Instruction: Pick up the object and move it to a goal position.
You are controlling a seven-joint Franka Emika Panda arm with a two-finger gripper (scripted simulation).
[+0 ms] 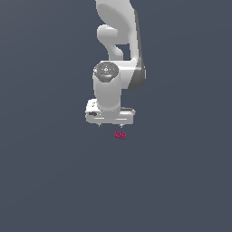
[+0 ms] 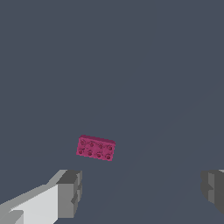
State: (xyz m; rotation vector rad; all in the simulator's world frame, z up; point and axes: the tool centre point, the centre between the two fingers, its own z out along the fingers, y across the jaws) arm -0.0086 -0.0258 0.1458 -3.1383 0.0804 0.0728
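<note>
Distant exterior, close wrist; shared block (image 1: 120, 134)

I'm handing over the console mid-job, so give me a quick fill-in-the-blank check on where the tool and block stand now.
1. The studded block is coloured ____.
2. The tool has its fingers spread ____.
3. The tool holds ____ between its fingers.
4. In the wrist view the block's top shows two rows of ____.

Missing words: magenta-pink; open; nothing; studs
</note>
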